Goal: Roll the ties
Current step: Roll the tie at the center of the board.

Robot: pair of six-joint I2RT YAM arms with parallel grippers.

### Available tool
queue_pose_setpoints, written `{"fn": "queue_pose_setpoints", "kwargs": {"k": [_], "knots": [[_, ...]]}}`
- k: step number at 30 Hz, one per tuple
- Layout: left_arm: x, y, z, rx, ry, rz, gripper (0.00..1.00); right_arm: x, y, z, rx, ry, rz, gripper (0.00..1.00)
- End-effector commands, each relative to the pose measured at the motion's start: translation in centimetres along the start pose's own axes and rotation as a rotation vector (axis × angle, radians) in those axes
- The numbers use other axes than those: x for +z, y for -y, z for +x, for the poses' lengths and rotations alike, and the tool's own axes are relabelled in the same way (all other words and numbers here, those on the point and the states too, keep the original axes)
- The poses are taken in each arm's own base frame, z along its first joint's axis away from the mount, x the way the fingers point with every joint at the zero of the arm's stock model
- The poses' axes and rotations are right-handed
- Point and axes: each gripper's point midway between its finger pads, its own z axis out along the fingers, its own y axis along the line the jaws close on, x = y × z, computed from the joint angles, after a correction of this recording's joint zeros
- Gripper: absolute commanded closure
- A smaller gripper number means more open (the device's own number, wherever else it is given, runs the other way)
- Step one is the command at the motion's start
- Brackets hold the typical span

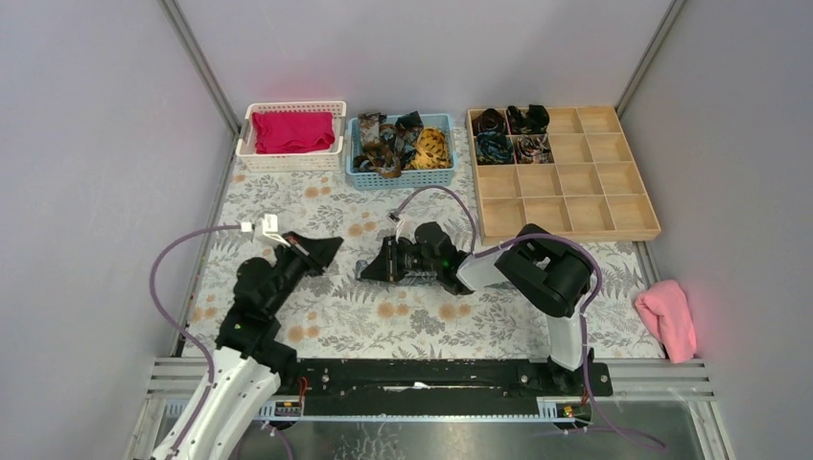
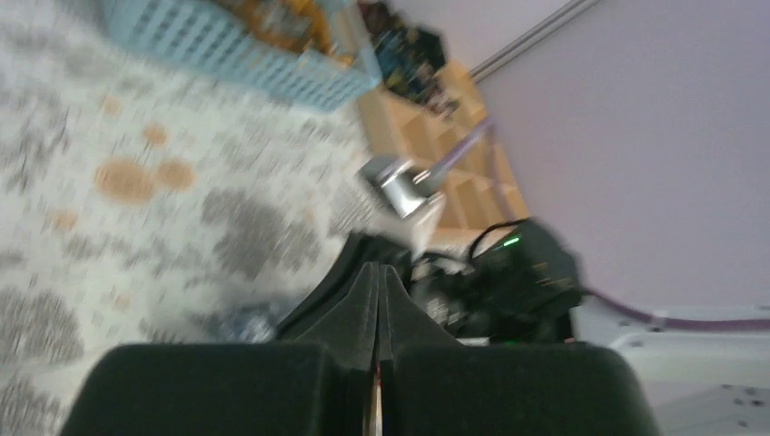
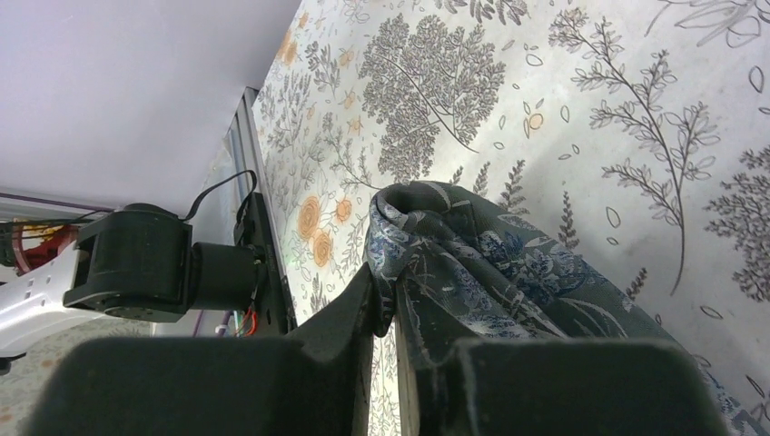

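Observation:
My right gripper (image 3: 389, 313) is shut on a dark grey tie (image 3: 490, 263) with a blue leaf pattern, folded over only at its held end, stretched out lengthwise and resting on the floral mat. In the top view this gripper (image 1: 369, 270) lies low at the mat's middle, pointing left. My left gripper (image 1: 326, 247) is shut and empty, just left of it, with a small gap between them. In the blurred left wrist view its fingertips (image 2: 379, 272) are pressed together. Several loose ties, one yellow-orange, fill the blue basket (image 1: 369, 178). Several rolled ties sit in the wooden tray's back-left compartments (image 1: 508, 132).
The wooden compartment tray (image 1: 575, 192) stands at the back right. A white basket (image 1: 251, 158) with a magenta cloth stands at the back left. A pink cloth (image 1: 668, 316) lies at the mat's right edge. Grey walls close in on both sides.

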Motion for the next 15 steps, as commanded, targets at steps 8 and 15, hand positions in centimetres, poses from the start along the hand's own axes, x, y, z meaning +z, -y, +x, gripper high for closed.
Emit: {"fn": "queue_pose_setpoints", "kwargs": {"k": [8, 15], "knots": [[0.8, -6.9, 9.7, 0.009, -0.254, -0.315, 1.00, 2.0, -1.0, -2.4, -0.015, -0.006, -0.020, 0.84], [2.1, -5.5, 13.3, 0.127, -0.334, -0.364, 1.00, 2.8, -0.3, -2.9, -0.008, -0.016, 0.009, 0.84]]}}
